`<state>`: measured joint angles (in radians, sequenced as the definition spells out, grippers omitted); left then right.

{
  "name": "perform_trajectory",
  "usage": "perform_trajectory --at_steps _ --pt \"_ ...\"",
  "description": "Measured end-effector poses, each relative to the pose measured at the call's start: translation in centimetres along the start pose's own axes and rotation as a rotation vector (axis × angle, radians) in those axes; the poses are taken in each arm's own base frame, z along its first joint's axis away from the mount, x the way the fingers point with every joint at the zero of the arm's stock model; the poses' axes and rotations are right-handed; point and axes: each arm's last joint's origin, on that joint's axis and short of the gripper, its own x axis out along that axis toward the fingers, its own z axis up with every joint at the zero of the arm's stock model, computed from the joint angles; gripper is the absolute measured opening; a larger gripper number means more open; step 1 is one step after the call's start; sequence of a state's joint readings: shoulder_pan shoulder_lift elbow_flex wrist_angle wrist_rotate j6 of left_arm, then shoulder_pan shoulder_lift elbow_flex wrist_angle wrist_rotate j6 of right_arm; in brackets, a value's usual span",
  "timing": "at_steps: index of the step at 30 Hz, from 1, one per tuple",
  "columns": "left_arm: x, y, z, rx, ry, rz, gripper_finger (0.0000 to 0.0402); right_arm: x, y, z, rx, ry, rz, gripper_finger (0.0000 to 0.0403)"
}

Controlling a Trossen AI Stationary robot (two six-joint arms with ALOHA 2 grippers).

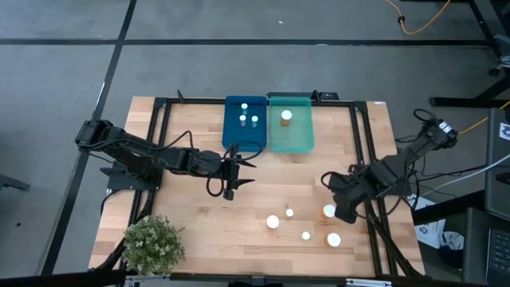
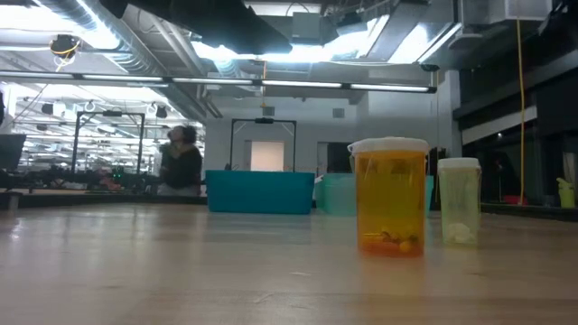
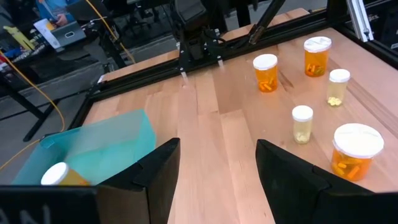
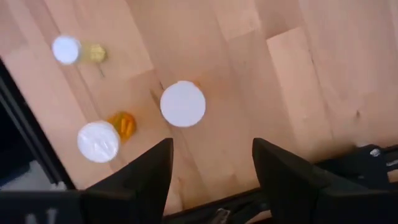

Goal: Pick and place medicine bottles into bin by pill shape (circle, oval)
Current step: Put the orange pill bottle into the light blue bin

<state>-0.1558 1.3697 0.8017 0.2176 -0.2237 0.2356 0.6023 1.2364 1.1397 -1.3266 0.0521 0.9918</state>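
- Left gripper (image 1: pixel 239 173) spread open, empty, just short of the blue bin (image 1: pixel 245 122).
- Right gripper (image 1: pixel 344 214) open (nothing held) beside an amber bottle (image 1: pixel 328 211) near the table edge (image 1: pixel 378 239).

You have a light wooden plank worktop (image 1: pixel 199 211) edged by a black metal frame (image 1: pixel 159 119). A small green potted plant (image 1: pixel 151 243) sits at its near left corner. A yellow cable (image 1: pixel 422 24) loops across the grey floor (image 1: pixel 64 72) beyond. Behind the worktop, a person in dark clothing (image 2: pixel 183 162) stands in the room.
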Motion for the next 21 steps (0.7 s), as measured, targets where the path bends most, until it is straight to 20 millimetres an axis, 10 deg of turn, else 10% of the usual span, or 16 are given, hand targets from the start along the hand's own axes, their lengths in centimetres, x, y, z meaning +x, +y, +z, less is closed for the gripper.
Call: perform_trajectory --at_steps 21 --pt "0.0 0.0 0.0 0.0 0.0 0.0 0.0202 4.1 2.5 0.7 0.114 0.118 -0.172 0.0304"
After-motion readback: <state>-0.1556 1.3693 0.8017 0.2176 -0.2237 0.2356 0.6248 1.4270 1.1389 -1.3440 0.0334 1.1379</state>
